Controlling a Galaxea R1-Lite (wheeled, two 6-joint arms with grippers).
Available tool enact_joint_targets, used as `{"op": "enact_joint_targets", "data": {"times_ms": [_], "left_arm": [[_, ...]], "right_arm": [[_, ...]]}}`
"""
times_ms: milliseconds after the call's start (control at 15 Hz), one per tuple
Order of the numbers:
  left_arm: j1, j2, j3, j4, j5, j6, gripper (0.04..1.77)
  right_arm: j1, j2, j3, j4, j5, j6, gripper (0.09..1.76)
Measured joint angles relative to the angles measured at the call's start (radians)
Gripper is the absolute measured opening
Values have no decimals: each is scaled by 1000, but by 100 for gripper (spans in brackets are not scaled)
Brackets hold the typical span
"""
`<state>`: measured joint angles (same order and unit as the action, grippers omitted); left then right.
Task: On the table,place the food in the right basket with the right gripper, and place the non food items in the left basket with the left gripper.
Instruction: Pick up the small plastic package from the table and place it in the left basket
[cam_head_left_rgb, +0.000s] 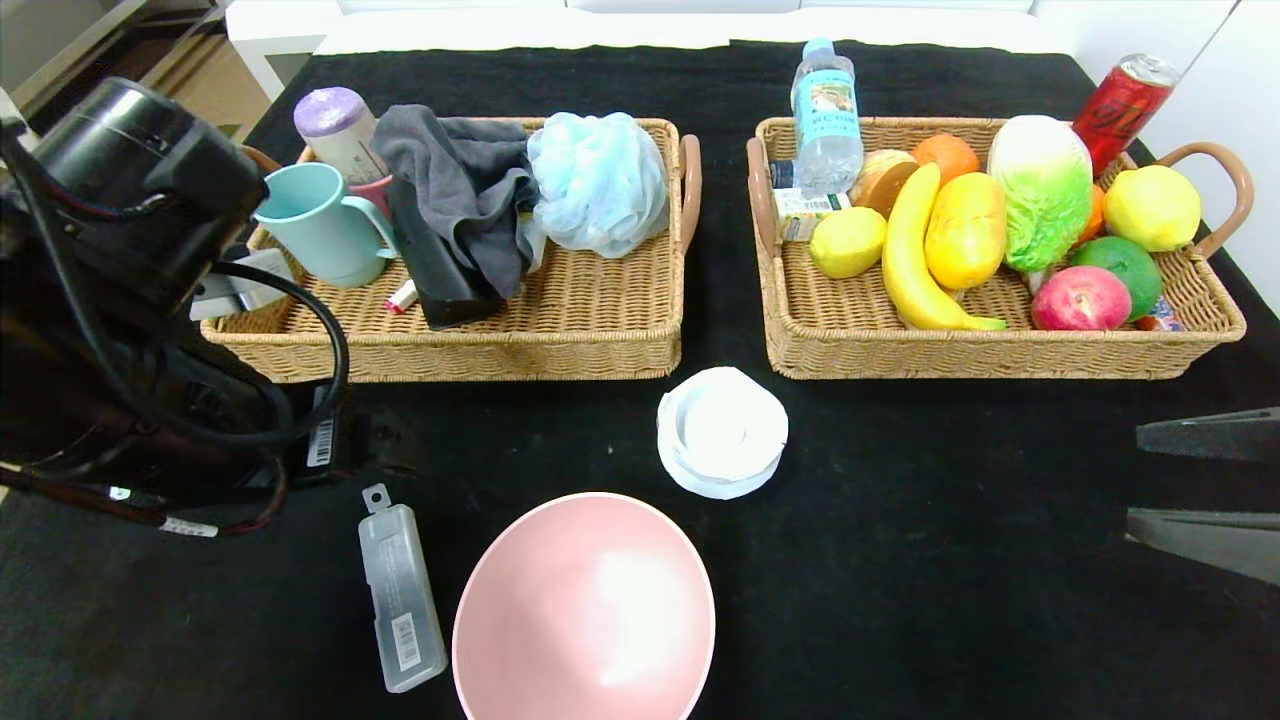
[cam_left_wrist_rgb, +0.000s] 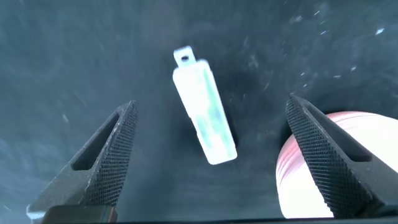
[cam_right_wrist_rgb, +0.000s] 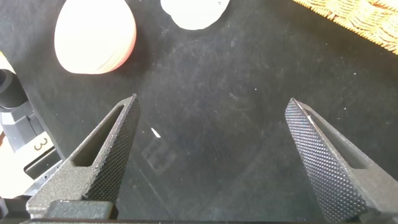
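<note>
Left gripper (cam_left_wrist_rgb: 211, 155) over tabletop (cam_head_left_rgb: 900, 520) in front of left basket (cam_head_left_rgb: 560, 340), fingers (cam_left_wrist_rgb: 112, 155) spread wide, holding nothing.

Clear plastic case (cam_left_wrist_rgb: 205, 112) lies flat on cloth directly between the fingers in left wrist view, apart from both. Long axis slightly oblique to finger gap; narrow width faces the closing direction.

Pink bowl (cam_head_left_rgb: 585, 610) just beside case.

Left arm clearly nearer.

Right gripper (cam_right_wrist_rgb: 211, 162) parked at right edge, wide open, empty.

All food already in right basket (cam_head_left_rgb: 1000, 350).
</note>
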<state>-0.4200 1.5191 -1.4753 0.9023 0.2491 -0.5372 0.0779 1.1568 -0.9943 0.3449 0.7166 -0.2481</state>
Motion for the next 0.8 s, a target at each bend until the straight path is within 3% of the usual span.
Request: {"op": "enact_joint_targets", "data": {"times_ms": [267,467,800], "left_arm": [[-6,14,88,-16,-10,-43,172],[-6,13,164,-97,-64,-76,172],[-5,13,270,-182,-69,-89,172]], "right_arm": [[0,0,0,0,0,0,171],[0,0,0,1,0,-1,171],[0,0,3,1,0,-2,171]]}}
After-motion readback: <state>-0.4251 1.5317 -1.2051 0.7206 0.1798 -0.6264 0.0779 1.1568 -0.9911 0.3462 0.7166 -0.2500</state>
